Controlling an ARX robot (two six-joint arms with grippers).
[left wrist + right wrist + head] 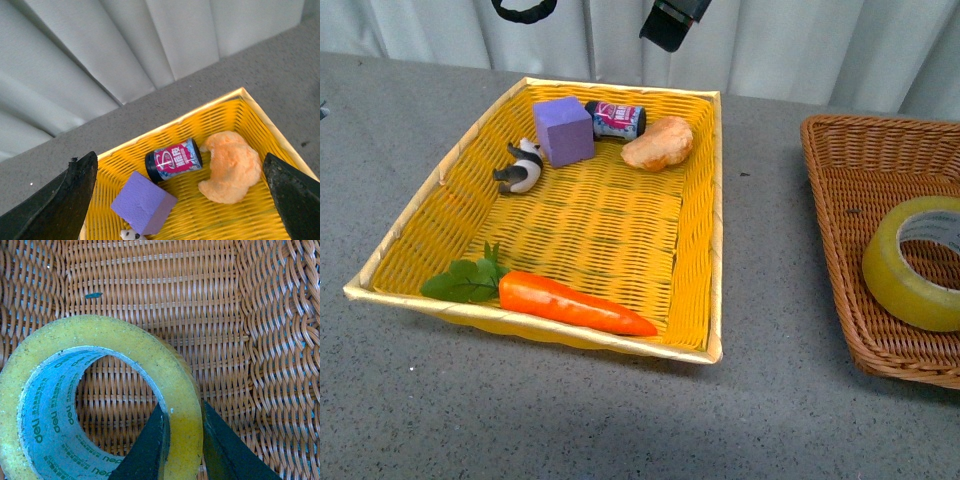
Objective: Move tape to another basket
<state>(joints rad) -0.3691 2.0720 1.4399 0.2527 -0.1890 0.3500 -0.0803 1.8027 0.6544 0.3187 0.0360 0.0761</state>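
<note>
Grey desk [620, 420] carries everything. At 3 o'clock the tape [915, 262] leans in the brown wicker basket [860, 180], its wall pinched between the right gripper's [183, 407] fingers [149, 450]. Over the yellow tray [225, 117] at 10 o'clock, the left gripper [177, 160] hovers, fingers spread wide.

Right edge of the front view slices off the basket [840, 190] and part of the tape [895, 280], and the bottle [616, 120] label's too small to read.

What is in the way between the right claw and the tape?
Nothing that shows. The right claw is closed around the wall of the tape, with one finger inside the ring and one outside. The tape lies on the floor of the brown basket, and nothing else is near it.
</note>
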